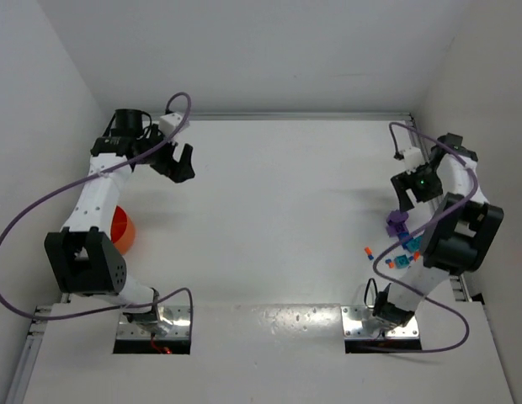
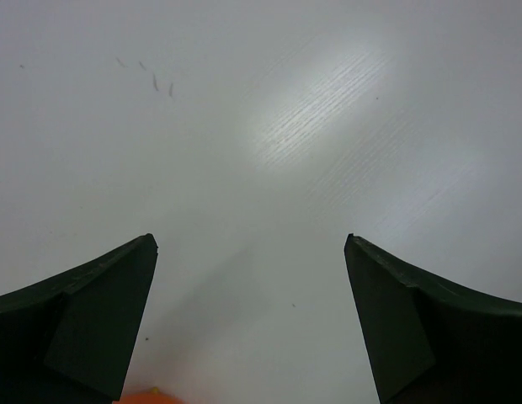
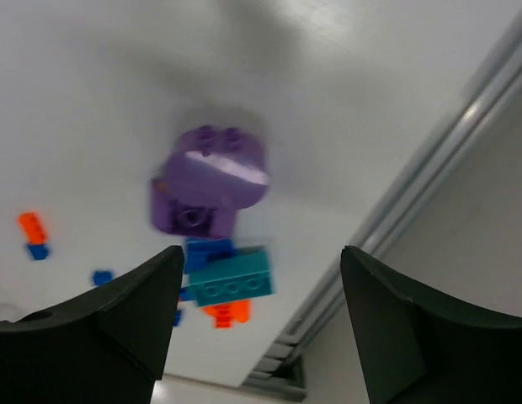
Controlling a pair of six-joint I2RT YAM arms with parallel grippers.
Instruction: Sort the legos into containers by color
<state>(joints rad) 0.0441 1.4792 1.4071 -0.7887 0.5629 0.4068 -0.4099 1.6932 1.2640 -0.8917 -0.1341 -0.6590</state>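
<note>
The legos lie in a loose pile at the right side of the table: a big purple brick (image 1: pixel 398 223) (image 3: pixel 209 185), a teal brick (image 1: pixel 402 261) (image 3: pixel 236 282), a blue one (image 3: pixel 206 251) and small orange pieces (image 1: pixel 368 250) (image 3: pixel 226 313). My right gripper (image 1: pixel 406 194) (image 3: pixel 261 251) hovers open just behind the purple brick, holding nothing. At the far left, my left gripper (image 1: pixel 181 164) (image 2: pixel 251 244) stands wide open over bare table. The orange bowl (image 1: pixel 122 229) sits near the left arm, half hidden by it; only a sliver of the bowl's rim (image 2: pixel 143 396) shows in the left wrist view.
A metal rail (image 3: pixel 429 177) and the right wall run close beside the pile. Grey walls close in the table at the back and on both sides. A purple cable (image 1: pixel 429 244) loops from the right arm over the pile.
</note>
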